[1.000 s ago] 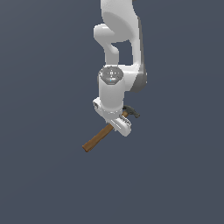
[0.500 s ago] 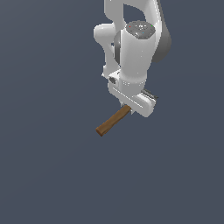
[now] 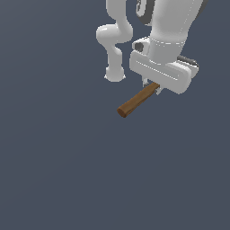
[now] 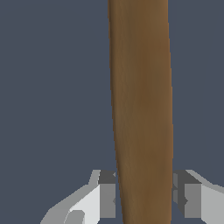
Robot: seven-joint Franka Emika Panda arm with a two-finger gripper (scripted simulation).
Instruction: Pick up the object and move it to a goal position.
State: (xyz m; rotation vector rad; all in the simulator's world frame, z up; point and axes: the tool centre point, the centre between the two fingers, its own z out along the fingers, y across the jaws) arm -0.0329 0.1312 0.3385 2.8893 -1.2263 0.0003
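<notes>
The hammer's brown wooden handle point(image 3: 137, 100) sticks out from under the white hand of the arm, held up in the air and slanting down toward the exterior view's left. Its dark head is hidden behind the hand. My gripper point(image 3: 155, 86) is shut on the handle; its fingers are mostly hidden under the hand in the exterior view. In the wrist view the handle point(image 4: 141, 109) runs the length of the picture between my two fingertips point(image 4: 107, 194), which press on it from both sides, with my gripper point(image 4: 144, 197) closed around it.
A plain dark grey-blue ground fills both views. The white arm links point(image 3: 116, 40) stand behind the hand. No goal marker shows.
The arm has lifted the hammer and carried it up and toward the exterior view's right, closer to the camera. The grip on the handle is unchanged.
</notes>
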